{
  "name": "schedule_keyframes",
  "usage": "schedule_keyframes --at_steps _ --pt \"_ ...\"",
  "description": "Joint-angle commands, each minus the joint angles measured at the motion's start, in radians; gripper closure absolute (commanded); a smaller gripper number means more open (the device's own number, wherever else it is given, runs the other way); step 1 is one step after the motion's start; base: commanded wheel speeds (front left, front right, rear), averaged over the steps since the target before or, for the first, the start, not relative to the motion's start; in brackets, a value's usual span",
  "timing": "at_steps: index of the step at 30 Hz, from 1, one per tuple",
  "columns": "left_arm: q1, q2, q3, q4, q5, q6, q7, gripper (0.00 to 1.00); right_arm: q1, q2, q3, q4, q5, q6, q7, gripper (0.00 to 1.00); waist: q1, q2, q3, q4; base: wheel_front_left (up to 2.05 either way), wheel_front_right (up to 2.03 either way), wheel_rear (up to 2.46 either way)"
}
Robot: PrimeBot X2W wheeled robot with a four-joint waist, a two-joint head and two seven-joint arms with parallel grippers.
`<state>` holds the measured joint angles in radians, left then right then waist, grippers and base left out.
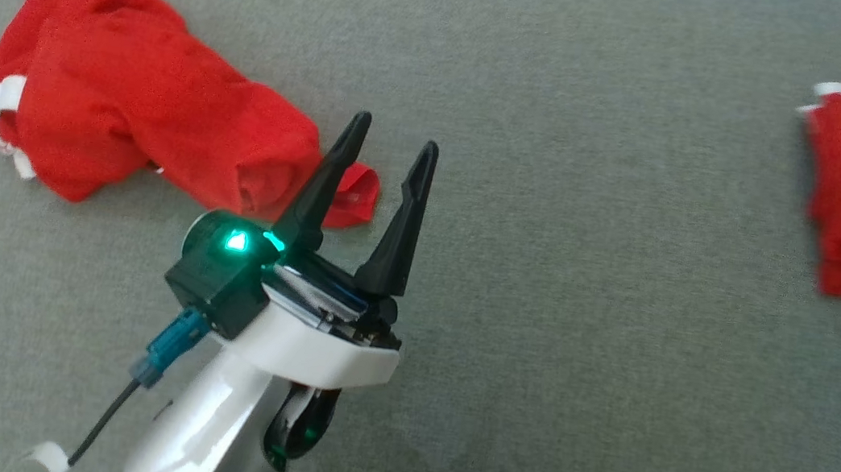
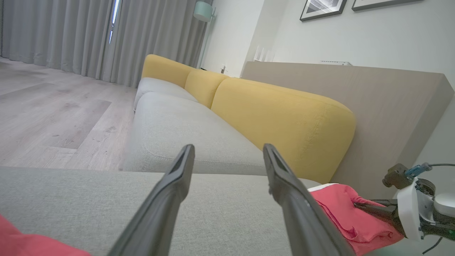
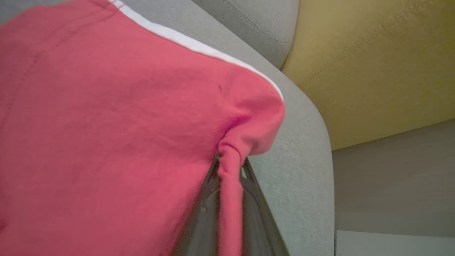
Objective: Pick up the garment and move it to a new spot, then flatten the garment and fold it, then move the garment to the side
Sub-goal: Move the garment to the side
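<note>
The left hand (image 1: 396,132) hovers open beside the crumpled red garment (image 1: 131,92); the right hand (image 3: 230,164) pinches an edge of the folded garment (image 3: 106,124).

The left gripper (image 2: 227,146) spreads its 2 fingers wide above the grey sofa seat (image 2: 220,209). At lower right, the right gripper (image 2: 359,206) meets the red garment (image 2: 337,213), below 3 yellow cushions (image 2: 284,121).
</note>
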<state>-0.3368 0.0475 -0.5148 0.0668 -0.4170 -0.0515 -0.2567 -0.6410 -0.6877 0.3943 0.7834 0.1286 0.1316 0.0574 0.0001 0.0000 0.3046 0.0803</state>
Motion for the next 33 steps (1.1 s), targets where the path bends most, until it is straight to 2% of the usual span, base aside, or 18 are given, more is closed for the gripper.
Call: schedule_keyframes --at_steps 1,6,11,12,18,23,27,33 --pt "-0.039 0.003 0.028 -0.039 -0.008 0.002 -0.005 0.0 -0.012 -0.073 0.011 -0.024 0.027 -0.001 0.013 1.0 -0.0001 0.0 0.024 0.02 0.0 0.0 0.0" --pt "-0.051 0.003 0.034 -0.045 -0.012 0.002 -0.005 0.0 -0.02 -0.156 -0.026 -0.001 0.079 -0.001 0.032 1.0 -0.0001 0.0 0.053 0.039 0.0 0.0 0.0" --pt "-0.052 0.003 0.043 -0.041 -0.008 -0.002 -0.005 0.0 -0.026 -0.165 -0.062 0.03 0.082 -0.001 0.031 1.0 -0.0001 0.0 0.062 0.043 0.0 0.0 0.0" --pt "-0.052 0.003 0.049 -0.038 -0.007 -0.004 -0.005 0.0 -0.031 -0.157 -0.085 0.041 0.074 -0.001 0.017 0.0 -0.0001 0.0 0.061 0.041 0.0 0.0 0.0" --pt "-0.043 0.003 0.072 -0.024 0.001 -0.006 -0.005 0.0 -0.047 -0.108 -0.147 0.054 0.045 -0.001 -0.02 0.0 -0.0001 0.0 0.03 0.03 0.0 0.0 0.0" --pt "-0.02 0.003 0.107 -0.024 0.004 -0.003 -0.005 0.0 -0.063 -0.039 -0.211 0.015 0.02 -0.001 -0.073 0.0 -0.0001 0.0 -0.03 0.02 0.0 0.0 0.0" --pt "0.015 0.003 0.146 -0.024 0.01 0.0 -0.005 0.0 -0.055 0.053 -0.25 -0.064 0.013 -0.001 -0.12 0.0 -0.0001 0.0 -0.097 0.009 0.0 0.0 0.0" --pt "0.087 0.003 0.229 -0.027 0.034 -0.001 -0.005 0.0 -0.021 0.234 -0.305 -0.276 0.032 -0.001 -0.125 0.0 -0.0001 0.0 -0.196 -0.008 0.0 0.0 0.0"
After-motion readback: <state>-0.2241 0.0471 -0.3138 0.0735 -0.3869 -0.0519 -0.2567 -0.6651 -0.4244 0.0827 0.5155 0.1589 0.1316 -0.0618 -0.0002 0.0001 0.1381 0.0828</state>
